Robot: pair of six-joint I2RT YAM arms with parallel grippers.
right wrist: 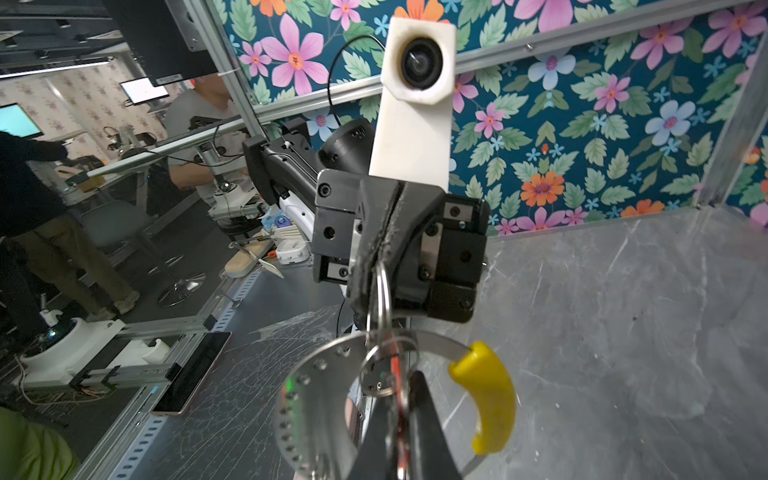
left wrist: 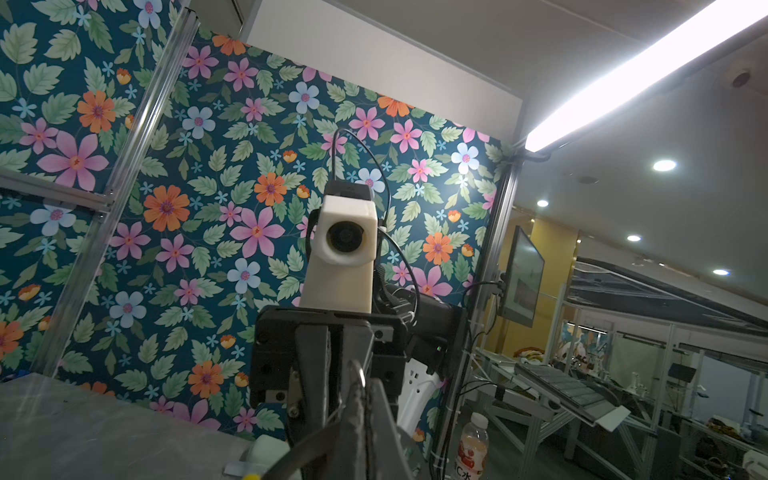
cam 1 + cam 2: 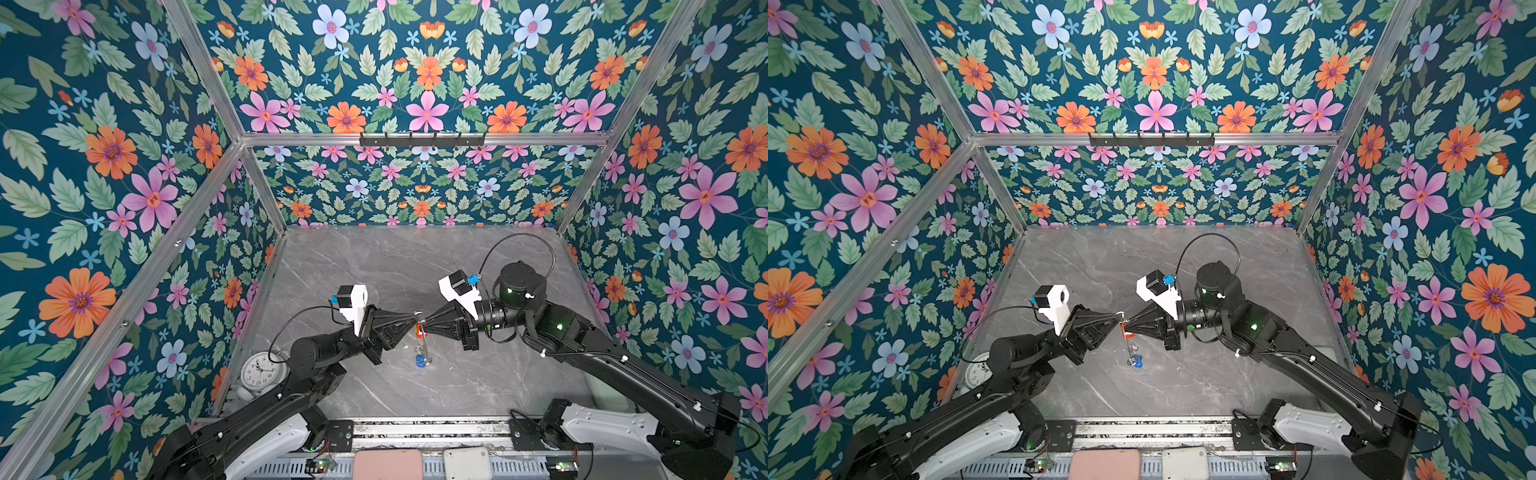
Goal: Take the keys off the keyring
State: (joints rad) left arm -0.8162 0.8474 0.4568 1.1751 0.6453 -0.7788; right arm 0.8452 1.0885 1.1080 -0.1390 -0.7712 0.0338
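Grey marble makes up the worktop [image 3: 478, 386]. Just off its front left corner lies a white clock [image 3: 262, 370], and no key lies loose anywhere on the slab. Further in, above the middle, the keyring [image 1: 316, 395] hangs edge-on in both top views, and its yellow segment [image 1: 490, 399] is plain in the right wrist view. The blue-tagged key [image 3: 419, 359] dangles at its lowest part; whether it touches the marble I cannot tell. Above that, the right gripper [image 3: 427, 328] reaches in from the right edge's side, jaws nearly together, with the red-tagged key [image 3: 1123, 331] pinched between them. Facing it, the left gripper [image 3: 415, 318] is clamped tight on a small silver loop [image 1: 382, 286] at the top of the bunch. As I read it, neither key is off yet. Both tags look joined to the ring, so the whole job is left, and the red one looks likely to come free first.
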